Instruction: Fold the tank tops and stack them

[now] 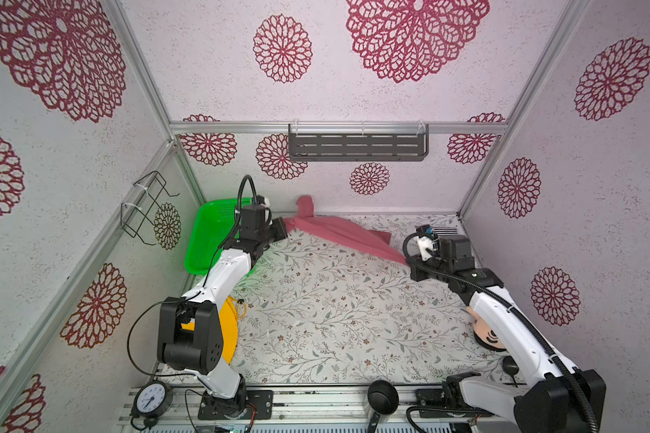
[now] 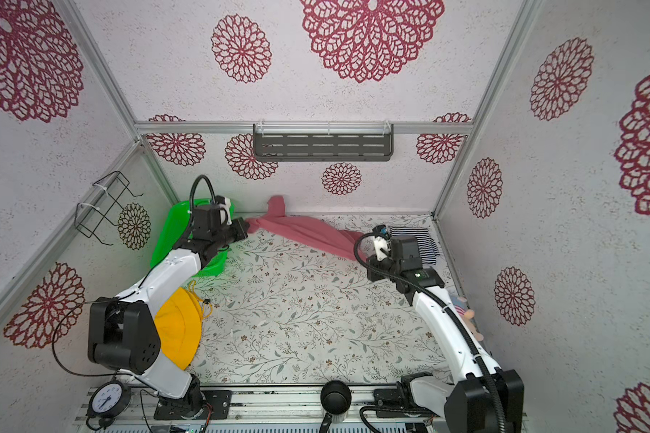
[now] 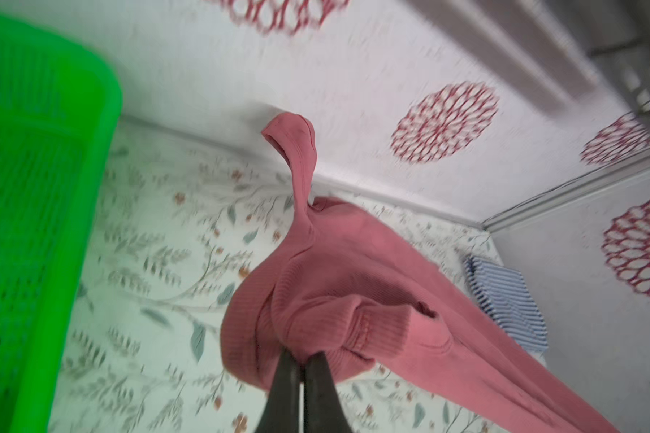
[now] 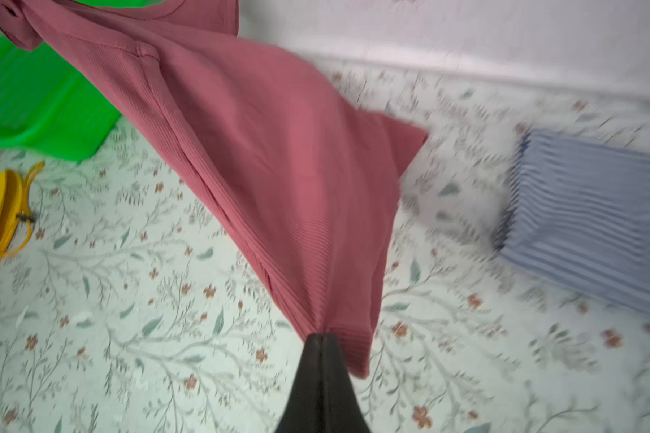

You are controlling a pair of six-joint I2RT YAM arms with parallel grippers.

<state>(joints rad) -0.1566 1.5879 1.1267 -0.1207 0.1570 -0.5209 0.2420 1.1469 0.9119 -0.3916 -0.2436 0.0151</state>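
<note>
Above the leaf-printed table (image 1: 334,318), where a yellow hat (image 2: 177,330) lies half hidden under the left arm, the left gripper (image 3: 303,361) and right gripper (image 4: 322,337) each pinch an end of the rose-red tank top (image 1: 338,234), which is stretched between them near the medallion-papered back wall (image 1: 391,195), while the folded striped tank top (image 2: 428,245) lies in the far right corner, partly hidden behind the right arm.
</note>
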